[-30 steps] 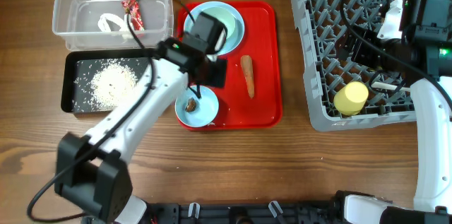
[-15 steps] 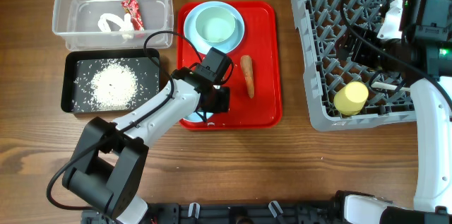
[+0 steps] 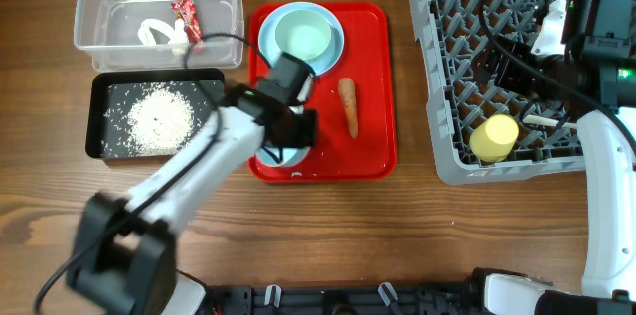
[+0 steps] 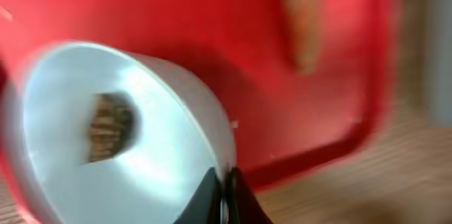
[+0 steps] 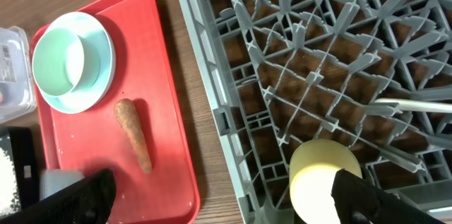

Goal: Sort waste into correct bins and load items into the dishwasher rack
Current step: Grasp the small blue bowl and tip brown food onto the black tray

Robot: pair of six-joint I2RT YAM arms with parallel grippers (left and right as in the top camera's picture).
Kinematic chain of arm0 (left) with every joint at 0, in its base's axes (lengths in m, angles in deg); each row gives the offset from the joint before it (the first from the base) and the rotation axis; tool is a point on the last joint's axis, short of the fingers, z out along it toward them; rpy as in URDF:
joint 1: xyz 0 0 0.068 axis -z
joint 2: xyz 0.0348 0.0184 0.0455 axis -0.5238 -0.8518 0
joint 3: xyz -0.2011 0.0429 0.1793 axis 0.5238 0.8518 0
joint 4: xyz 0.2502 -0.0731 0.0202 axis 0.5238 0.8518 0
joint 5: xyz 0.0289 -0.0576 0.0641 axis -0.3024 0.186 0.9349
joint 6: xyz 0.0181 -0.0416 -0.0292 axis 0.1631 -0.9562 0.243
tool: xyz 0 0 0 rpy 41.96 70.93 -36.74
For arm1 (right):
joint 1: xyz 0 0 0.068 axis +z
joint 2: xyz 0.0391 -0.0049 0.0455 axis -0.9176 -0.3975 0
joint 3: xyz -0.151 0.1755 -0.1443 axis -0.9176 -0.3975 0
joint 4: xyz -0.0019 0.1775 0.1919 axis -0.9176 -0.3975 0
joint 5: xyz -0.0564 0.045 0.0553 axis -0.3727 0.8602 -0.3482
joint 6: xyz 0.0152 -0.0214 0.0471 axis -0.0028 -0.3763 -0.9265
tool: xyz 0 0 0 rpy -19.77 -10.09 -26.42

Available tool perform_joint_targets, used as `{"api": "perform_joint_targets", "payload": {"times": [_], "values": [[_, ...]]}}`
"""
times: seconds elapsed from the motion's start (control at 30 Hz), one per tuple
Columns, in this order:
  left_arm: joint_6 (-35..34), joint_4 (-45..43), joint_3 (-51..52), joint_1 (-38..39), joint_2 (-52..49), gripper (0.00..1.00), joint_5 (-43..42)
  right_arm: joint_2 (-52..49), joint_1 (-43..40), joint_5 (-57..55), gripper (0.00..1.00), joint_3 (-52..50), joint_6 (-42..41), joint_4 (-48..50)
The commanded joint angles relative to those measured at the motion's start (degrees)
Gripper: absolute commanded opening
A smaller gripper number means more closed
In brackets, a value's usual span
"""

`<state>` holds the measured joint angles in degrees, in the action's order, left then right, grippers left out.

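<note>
My left gripper (image 4: 226,185) is shut on the rim of a small pale blue bowl (image 4: 155,146) that holds a brown food scrap (image 4: 109,125). The bowl is tilted over the front left of the red tray (image 3: 373,151); in the overhead view the gripper (image 3: 288,144) covers most of the bowl (image 3: 266,160). An orange carrot (image 3: 348,106) lies on the tray. A pale blue plate with a bowl on it (image 3: 301,37) sits at the tray's back. My right gripper (image 5: 222,206) is open and empty above the grey dishwasher rack (image 3: 447,77), which holds a yellow cup (image 3: 494,138) and a white spoon (image 3: 542,118).
The clear bin (image 3: 87,49) at the back left holds a red wrapper (image 3: 186,19) and white tissue (image 3: 154,30). The black bin (image 3: 95,116) in front of it holds loose rice (image 3: 159,116). Bare wooden table lies between the tray and the rack.
My left gripper came down onto the small bowl and closed on its rim. The right arm has not moved.
</note>
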<state>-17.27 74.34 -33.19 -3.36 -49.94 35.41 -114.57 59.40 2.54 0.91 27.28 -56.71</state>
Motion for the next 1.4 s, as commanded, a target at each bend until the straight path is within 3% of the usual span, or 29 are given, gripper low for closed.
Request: {"api": "perform_joint_targets", "payload": {"times": [0.0,0.13,0.3,0.43,0.63,0.73,1.0,1.17,1.37], "values": [[3.5,2.8,-2.3,-8.0,9.5,0.04,-7.6,0.3,0.0,-0.8,1.0,-0.4,0.7,0.2],[8.9,6.0,-2.3,-20.0,14.5,0.04,-16.8,0.3,0.0,-0.8,1.0,-0.4,0.7,0.7],[13.6,4.9,-2.3,-37.9,12.9,0.04,-31.3,0.3,0.0,-0.8,1.0,-0.4,0.7,0.9],[18.5,0.7,-2.3,-52.7,4.7,0.04,-55.5,0.3,0.0,-0.8,1.0,-0.4,0.7,0.8],[19.5,-3.5,-2.3,-59.9,-9.6,0.04,-79.1,0.3,0.0,-0.8,1.0,-0.4,0.6,0.9],[18.6,-3.4,-2.3,-59.9,-14.2,0.04,-79.0,0.3,0.0,-0.8,1.0,-0.4,0.6,0.9],[18.5,-3.5,-2.3,-60.4,-14.5,0.04,-78.9,0.3,0.0,-1.0,1.0,-0.4,0.7,0.9],[10.0,-6.8,-2.3,-62.6,-14.5,0.04,-78.8,0.3,0.0,-1.0,1.0,-0.4,0.7,0.9],[10.1,-9.0,-2.3,-58.7,-9.2,0.04,-75.5,0.3,0.0,-1.0,1.0,-0.4,0.7,1.0]]}}
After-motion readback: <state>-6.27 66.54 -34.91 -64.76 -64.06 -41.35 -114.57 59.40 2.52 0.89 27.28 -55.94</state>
